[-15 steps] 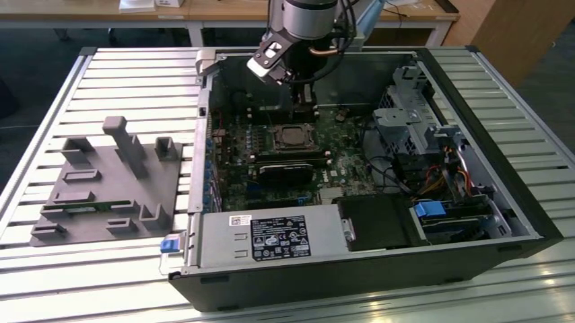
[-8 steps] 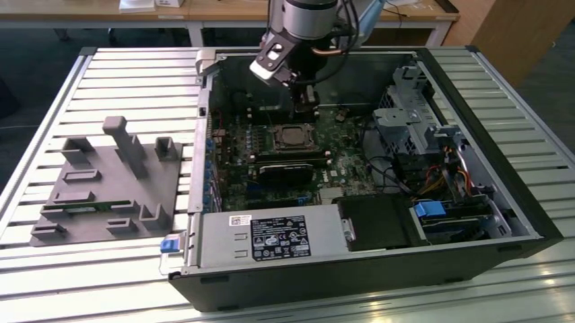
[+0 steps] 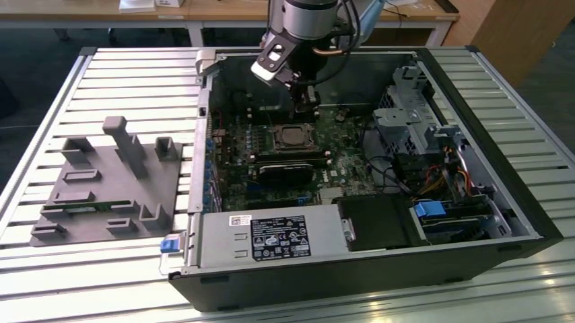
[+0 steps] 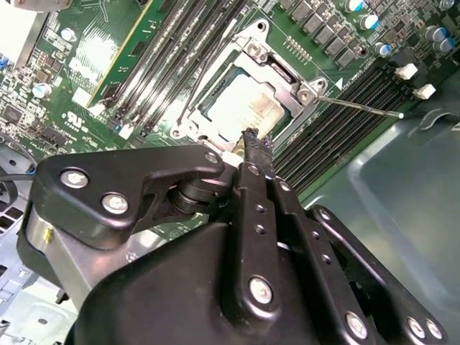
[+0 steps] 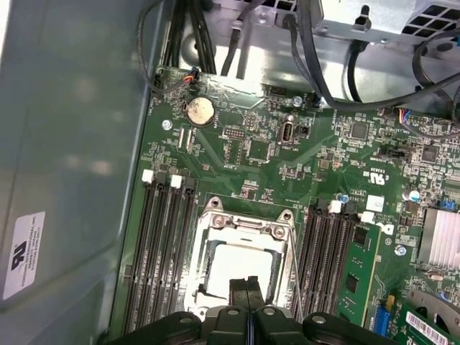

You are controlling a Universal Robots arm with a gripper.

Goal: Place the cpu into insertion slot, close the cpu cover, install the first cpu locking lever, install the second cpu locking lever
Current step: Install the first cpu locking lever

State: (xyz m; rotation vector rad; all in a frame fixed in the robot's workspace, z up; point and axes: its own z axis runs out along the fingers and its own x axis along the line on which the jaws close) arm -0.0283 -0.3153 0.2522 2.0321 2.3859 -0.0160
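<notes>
The cpu lies flat in the insertion slot, its silver top showing through the window of the cpu cover, which lies down over it. One thin locking lever sticks out sideways from a corner of the socket. Another lever runs along the socket's side. My gripper hangs just above the socket's edge, fingers pressed together with nothing between them.
Long black memory slots flank the socket on both sides. The open computer case holds cables, a drive cage and a power supply. A grey fixture rests on the slatted table at the exterior view's left.
</notes>
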